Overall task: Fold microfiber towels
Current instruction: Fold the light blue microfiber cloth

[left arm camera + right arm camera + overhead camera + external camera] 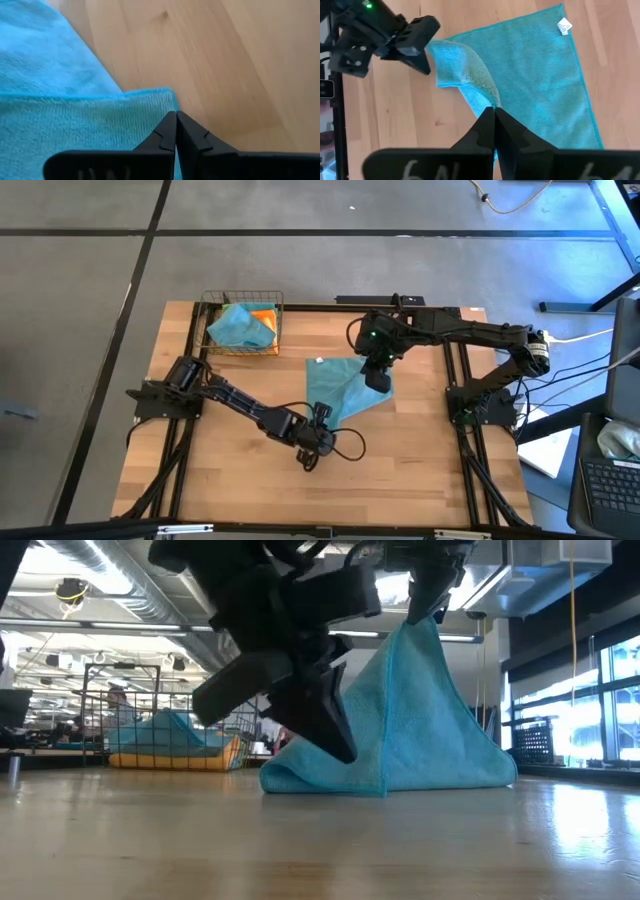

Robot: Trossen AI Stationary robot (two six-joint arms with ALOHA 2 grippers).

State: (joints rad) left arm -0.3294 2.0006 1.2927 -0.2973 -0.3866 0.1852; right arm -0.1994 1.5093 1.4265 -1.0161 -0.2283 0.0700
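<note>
teal towel (340, 388) | right jaws pinch a corner (right corner lifted) | bare table (420, 470)

Teal microfiber towel (535, 75): soft matt cloth, fine looped nap, small white sewn label at one corner. Light wooden tabletop (225, 65): smooth, satin sheen, visible grain. Black gripper fingers (167, 137) pinching the towel: matt moulded plastic. Wire basket (240, 305): thin metal.

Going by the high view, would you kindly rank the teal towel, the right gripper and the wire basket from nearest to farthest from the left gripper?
From the left gripper:
1. Teal towel, close by at its near corner.
2. Right gripper, over the towel's right side.
3. Wire basket, at the far left edge of the table.
</note>
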